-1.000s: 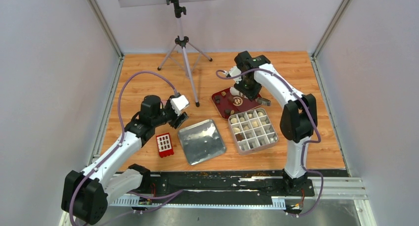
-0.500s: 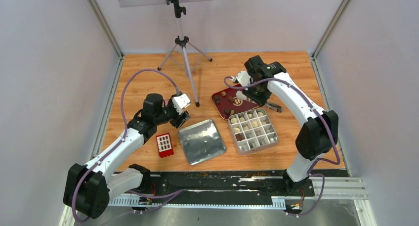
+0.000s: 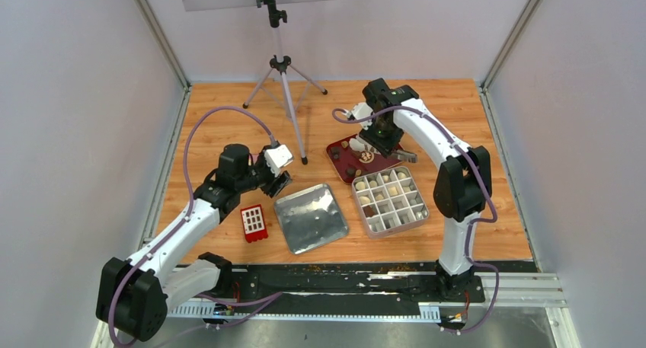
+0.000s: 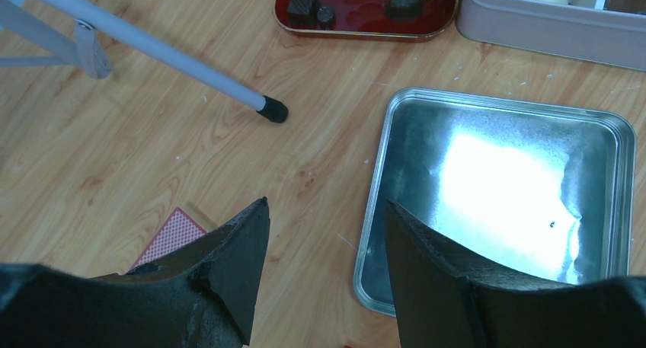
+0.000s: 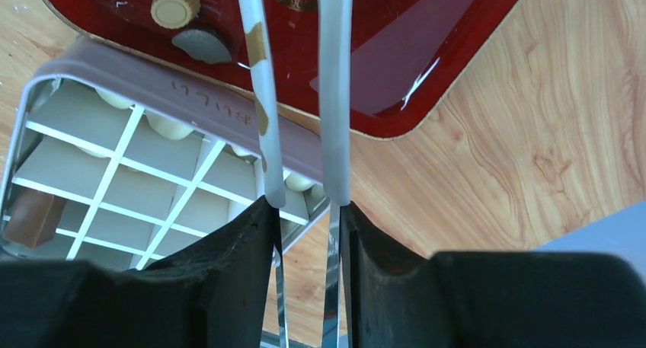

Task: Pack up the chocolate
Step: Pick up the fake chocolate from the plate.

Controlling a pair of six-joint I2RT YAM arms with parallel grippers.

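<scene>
Tongs run out from between the fingers of the right gripper, whose black pads press on the two metal blades from either side. It is a grip on the tool, not on any sweet. The blades stand slightly apart where they show. Their tips run off the top of the right wrist view, so I cannot tell whether they carry a piece.

The tool suits pieces too small for the pads, I judge. The blades reach over the red tray, where loose chocolate lies: a cream round one with a dark one beside it. Just beside the tray, touching its edge, is the divided box. Some cells hold cream pieces and one holds a brown block; several look bare, so packing seems partly done.

The left gripper hovers with its fingers well apart and nothing between them, above bare table. The metal lid lies just to one side, likely waiting until the box is filled. A red block and a tripod leg are near.
</scene>
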